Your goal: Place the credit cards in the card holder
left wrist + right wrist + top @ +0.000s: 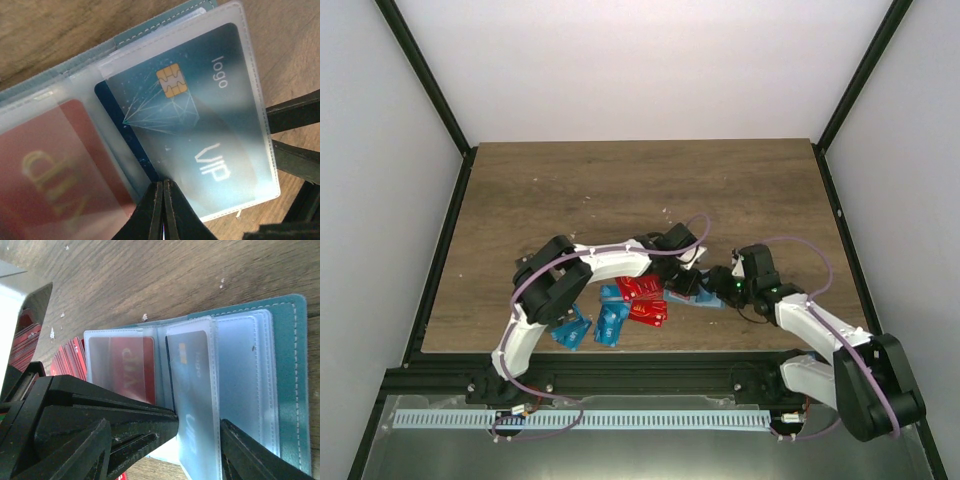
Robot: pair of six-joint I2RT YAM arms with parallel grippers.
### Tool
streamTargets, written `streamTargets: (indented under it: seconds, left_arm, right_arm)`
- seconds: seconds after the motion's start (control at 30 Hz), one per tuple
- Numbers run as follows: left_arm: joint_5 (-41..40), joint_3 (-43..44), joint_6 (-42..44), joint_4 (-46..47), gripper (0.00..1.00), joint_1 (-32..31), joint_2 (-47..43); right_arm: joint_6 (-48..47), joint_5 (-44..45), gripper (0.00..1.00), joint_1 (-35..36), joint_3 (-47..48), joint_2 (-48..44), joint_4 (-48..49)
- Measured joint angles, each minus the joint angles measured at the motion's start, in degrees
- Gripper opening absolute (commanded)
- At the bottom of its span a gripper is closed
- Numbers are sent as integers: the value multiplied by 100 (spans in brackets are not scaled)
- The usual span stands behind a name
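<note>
Left of the card holder (708, 299), many loose credit cards (642, 289) lie unfiled.
Left wrist: left gripper (163, 192) pinches a blue VIP card (200, 115), nearly sleeved beside a seated red card (45, 165). Right wrist: right gripper (166, 426) fingers apart, straddling that sleeve.

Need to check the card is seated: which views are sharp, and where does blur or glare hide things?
Left wrist: blue card sharp, chip and lettering readable through the sleeve; red card beside it hazy, out of focus. Right wrist: card holder sharp, own fingers dark and blurred. Top: arms mostly hide the holder.
</note>
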Motion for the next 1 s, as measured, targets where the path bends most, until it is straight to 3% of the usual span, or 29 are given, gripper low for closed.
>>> streamTargets:
  seconds: [0.43,0.8,1.0]
  left_arm:
    - [155,-33,-254,-2,4,-61,-107]
    - [136,-741,-525,236,4,170,-1292]
    - [-55,-1436,-531,367,4,466,-1932]
  right_arm:
    - [-81,114,58,0,50,-299,-396]
    - [-76,-192,59,72,216,-120,-234]
    - [11,-197,59,540,614,221,-195]
